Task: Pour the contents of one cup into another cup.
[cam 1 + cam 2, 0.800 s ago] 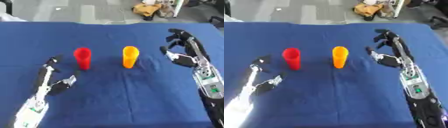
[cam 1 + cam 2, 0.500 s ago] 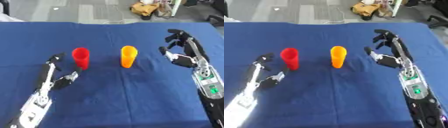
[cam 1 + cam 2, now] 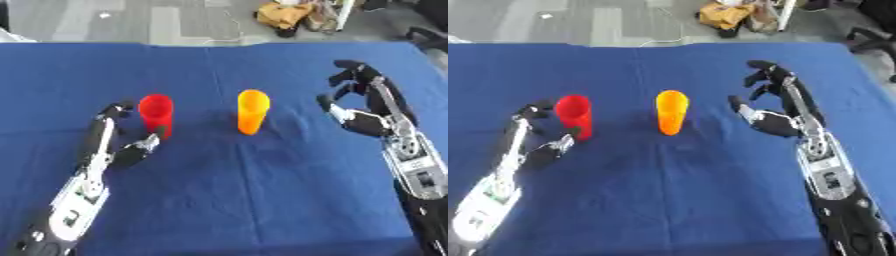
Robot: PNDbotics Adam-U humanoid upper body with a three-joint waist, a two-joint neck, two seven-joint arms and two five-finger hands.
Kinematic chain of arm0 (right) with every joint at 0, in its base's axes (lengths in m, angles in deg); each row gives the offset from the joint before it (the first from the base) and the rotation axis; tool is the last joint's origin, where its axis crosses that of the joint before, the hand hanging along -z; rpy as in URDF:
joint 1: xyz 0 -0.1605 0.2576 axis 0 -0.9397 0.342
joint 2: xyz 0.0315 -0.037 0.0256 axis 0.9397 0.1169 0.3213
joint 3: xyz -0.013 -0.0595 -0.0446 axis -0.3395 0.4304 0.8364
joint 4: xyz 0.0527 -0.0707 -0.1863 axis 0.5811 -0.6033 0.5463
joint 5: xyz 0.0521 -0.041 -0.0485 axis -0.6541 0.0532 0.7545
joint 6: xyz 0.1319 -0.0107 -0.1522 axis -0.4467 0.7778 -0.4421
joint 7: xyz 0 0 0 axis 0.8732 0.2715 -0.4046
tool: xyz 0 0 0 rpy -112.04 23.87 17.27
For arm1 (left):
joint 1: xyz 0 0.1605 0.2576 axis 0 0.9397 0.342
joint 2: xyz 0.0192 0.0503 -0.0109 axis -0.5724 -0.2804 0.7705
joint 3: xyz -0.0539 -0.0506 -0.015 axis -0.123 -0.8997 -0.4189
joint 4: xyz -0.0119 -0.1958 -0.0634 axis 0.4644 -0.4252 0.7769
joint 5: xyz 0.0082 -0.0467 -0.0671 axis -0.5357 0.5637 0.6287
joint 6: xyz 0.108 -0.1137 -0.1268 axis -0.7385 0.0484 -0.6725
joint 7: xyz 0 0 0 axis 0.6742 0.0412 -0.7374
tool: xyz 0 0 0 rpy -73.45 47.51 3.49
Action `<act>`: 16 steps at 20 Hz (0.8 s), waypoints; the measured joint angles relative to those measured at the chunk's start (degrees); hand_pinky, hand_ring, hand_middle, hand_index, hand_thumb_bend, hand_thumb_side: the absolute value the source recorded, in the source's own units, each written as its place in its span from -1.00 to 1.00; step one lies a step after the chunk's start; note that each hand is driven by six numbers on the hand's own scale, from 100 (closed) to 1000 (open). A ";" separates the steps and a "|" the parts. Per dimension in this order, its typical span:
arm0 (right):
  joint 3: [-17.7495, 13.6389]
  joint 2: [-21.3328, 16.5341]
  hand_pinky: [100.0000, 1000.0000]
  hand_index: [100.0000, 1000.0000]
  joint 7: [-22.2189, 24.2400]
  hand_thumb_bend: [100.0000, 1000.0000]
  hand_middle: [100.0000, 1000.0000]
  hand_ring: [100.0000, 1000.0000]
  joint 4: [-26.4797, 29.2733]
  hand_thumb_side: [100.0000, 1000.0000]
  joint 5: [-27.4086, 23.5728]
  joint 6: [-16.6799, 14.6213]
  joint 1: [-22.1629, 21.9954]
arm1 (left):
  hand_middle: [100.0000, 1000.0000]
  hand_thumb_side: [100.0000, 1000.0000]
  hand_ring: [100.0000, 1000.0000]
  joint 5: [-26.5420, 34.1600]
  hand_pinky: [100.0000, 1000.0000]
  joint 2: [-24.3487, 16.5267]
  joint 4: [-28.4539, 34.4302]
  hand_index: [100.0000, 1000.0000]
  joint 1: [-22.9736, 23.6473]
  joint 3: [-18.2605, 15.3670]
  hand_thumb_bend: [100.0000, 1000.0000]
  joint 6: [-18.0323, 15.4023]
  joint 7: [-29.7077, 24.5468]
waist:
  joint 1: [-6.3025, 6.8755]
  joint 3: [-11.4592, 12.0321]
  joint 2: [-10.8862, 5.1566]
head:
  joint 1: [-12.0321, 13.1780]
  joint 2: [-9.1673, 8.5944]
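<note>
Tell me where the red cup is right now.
The red cup stands upright left of centre on the blue table, just left of the orange cup, with the left hand open close around its left side.

I see a plain deep blue table with no pattern, its colour even from edge to edge. Toward the left edge stands a solid red cup; nearer the middle is an orange cup, a lighter yellow-orange at its rim. My left hand near the table's left edge is black with silver-grey parts, and its forearm shows white panels. My right hand near the right edge is black too, with silver-grey joints and a grey-white forearm carrying small green marks.
</note>
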 measured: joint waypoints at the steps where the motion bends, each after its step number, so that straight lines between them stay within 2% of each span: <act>1: 0.00 0.00 -0.12 0.65 0.05 -0.28 -0.04 0.37 0.00 -0.46 0.00 -0.04 0.01 | 0.46 0.02 0.50 0.02 0.03 0.00 -0.35 0.75 -0.20 -0.05 0.01 -0.05 0.05 | 0.00 -0.15 0.04 | 0.00 0.00; 16: 0.02 0.01 -0.12 0.65 0.36 -0.29 -0.04 0.37 0.00 -0.46 0.00 -0.07 0.49 | 0.43 0.02 0.48 -0.17 0.02 0.04 -2.42 0.74 -3.32 0.22 -0.01 -1.13 -1.09 | 0.24 -1.04 0.44 | 0.18 -0.01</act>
